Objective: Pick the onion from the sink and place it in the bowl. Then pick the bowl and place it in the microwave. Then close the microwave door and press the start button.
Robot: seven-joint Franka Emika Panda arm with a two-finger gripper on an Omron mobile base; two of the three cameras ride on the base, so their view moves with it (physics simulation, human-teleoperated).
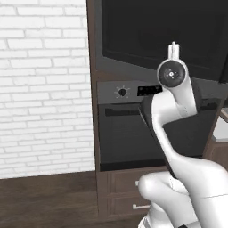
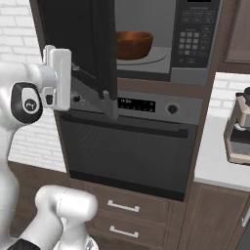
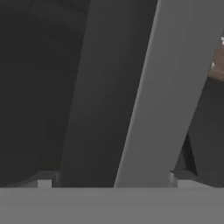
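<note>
The bowl [image 2: 133,44] looks like glossy reddish wood, the microwave door [image 2: 78,49] is smooth black glass — dark matt frame — beside rough white brick [image 1: 42,84].

The left base view looks forward from behind the arm, with the wall oven [image 1: 133,129] at 12 o'clock and brick wall at 9. The right base view faces the same oven [image 2: 132,146] from its other side, the open microwave [image 2: 161,39] above. The hand view sits close against the microwave door [image 3: 170,87].
</note>
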